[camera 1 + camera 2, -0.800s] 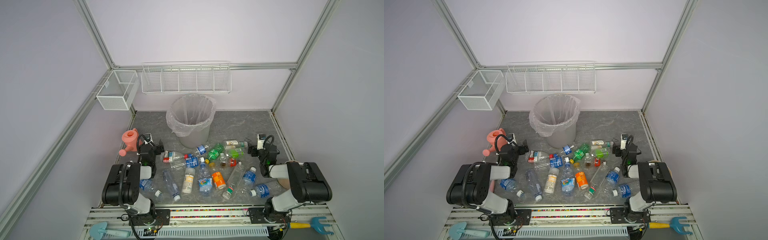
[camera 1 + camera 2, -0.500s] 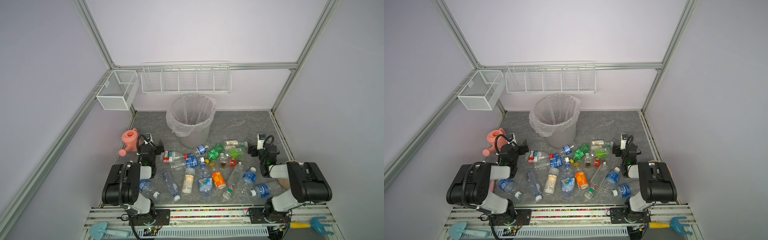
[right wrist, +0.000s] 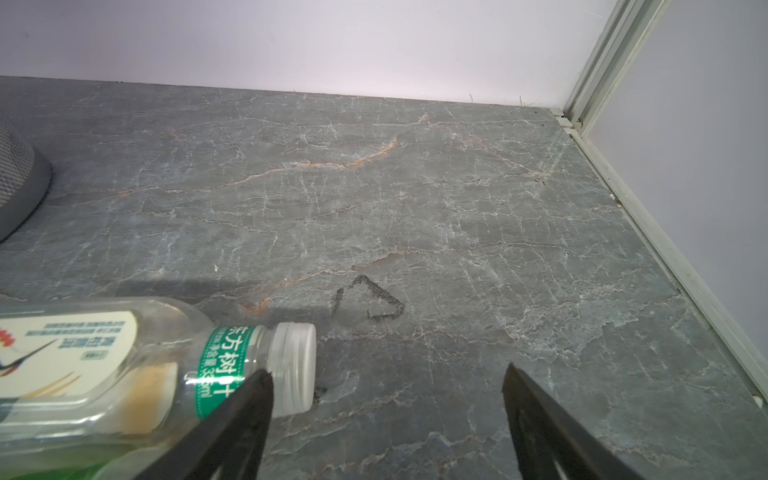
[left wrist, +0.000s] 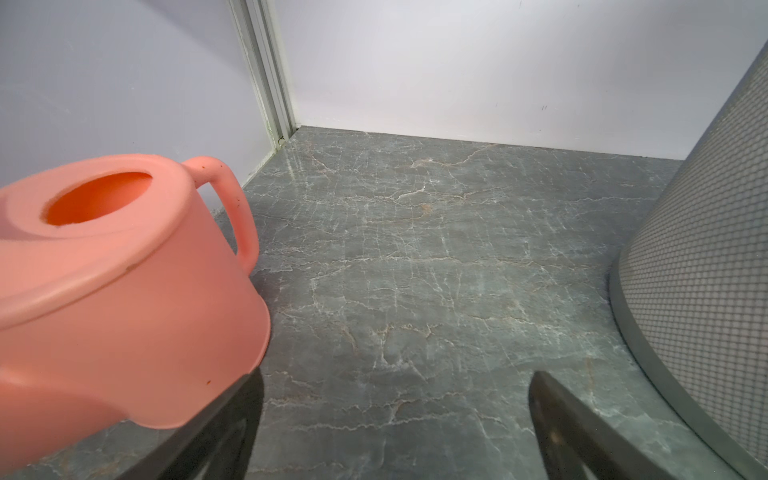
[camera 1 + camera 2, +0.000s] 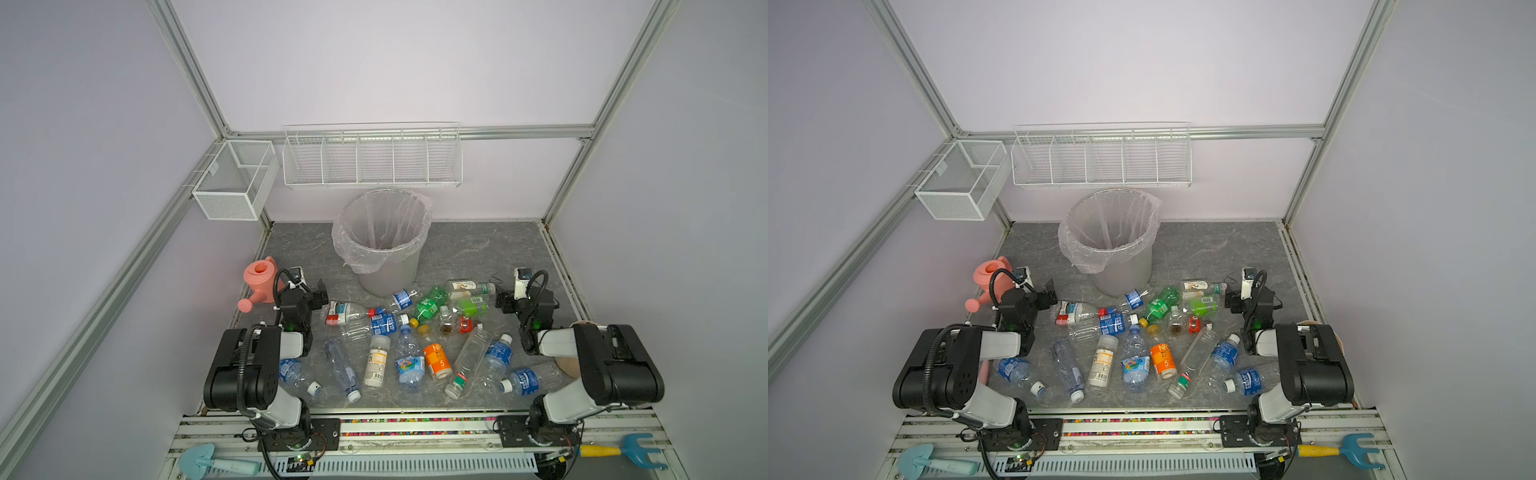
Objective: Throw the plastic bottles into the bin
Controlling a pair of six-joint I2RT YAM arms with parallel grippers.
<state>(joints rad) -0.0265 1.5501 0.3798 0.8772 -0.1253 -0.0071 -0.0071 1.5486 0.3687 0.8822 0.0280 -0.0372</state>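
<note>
About twenty plastic bottles (image 5: 409, 357) lay on their sides, scattered over the front half of a grey marbled floor (image 5: 478, 249), between two black-and-white robot arms. Most were clear, some with blue labels. A few were green, one orange bottle (image 5: 437, 360) lay near the middle, and one white bottle (image 5: 377, 361) lay just left of it.

The bin (image 5: 388, 266), a round grey wastebasket lined with a clear bag, stood upright just behind the pile. One blue-labelled bottle lay right beside its base.

The left gripper (image 5: 320, 293) sat low at the left edge of the pile. In the left wrist view its fingers were spread wide around bare floor and held nothing (image 4: 397, 380), with a pink watering can (image 4: 116, 291) on one side and the bin's mesh-patterned wall (image 4: 706, 249) on the other.

The right gripper (image 5: 500, 299) sat low at the right edge of the pile, also wide open and holding nothing (image 3: 386, 371). A clear bottle with a white cap (image 3: 124, 374) lay beside it, cap pointing towards the gap. One finger (image 3: 245, 411) crossed in front of the bottle's neck, and whether they touched could not be told.

Two white wire baskets (image 5: 372, 158) hung on the walls above and behind the bin.
</note>
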